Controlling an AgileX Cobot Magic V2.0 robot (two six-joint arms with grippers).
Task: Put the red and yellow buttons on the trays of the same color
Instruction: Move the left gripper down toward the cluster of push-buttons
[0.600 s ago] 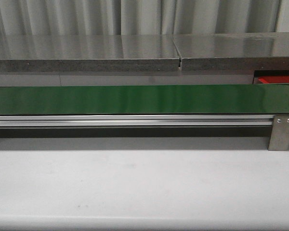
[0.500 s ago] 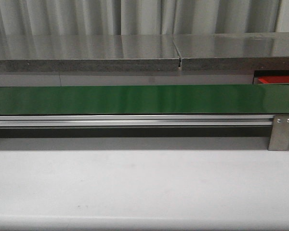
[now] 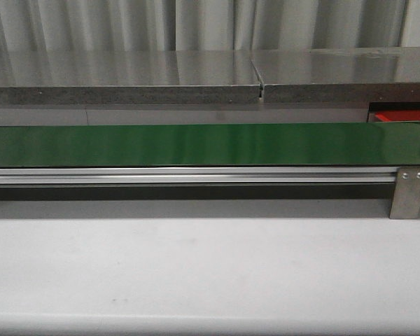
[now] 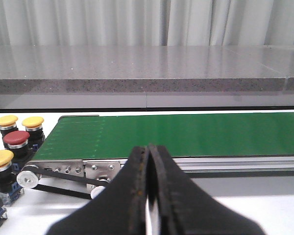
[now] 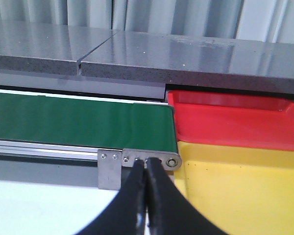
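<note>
at the belt's left end, red and yellow buttons (image 4: pixel 12 142) wait on the surface; red tray (image 5: pixel 235 120) and yellow tray (image 5: pixel 245 181) sit opposite; left gripper (image 4: pixel 148 161) and right gripper (image 5: pixel 146 169) clenched, empty.

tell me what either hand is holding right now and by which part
Nothing is held. The left hand and right hand are both shut on nothing, near the green belt.
</note>
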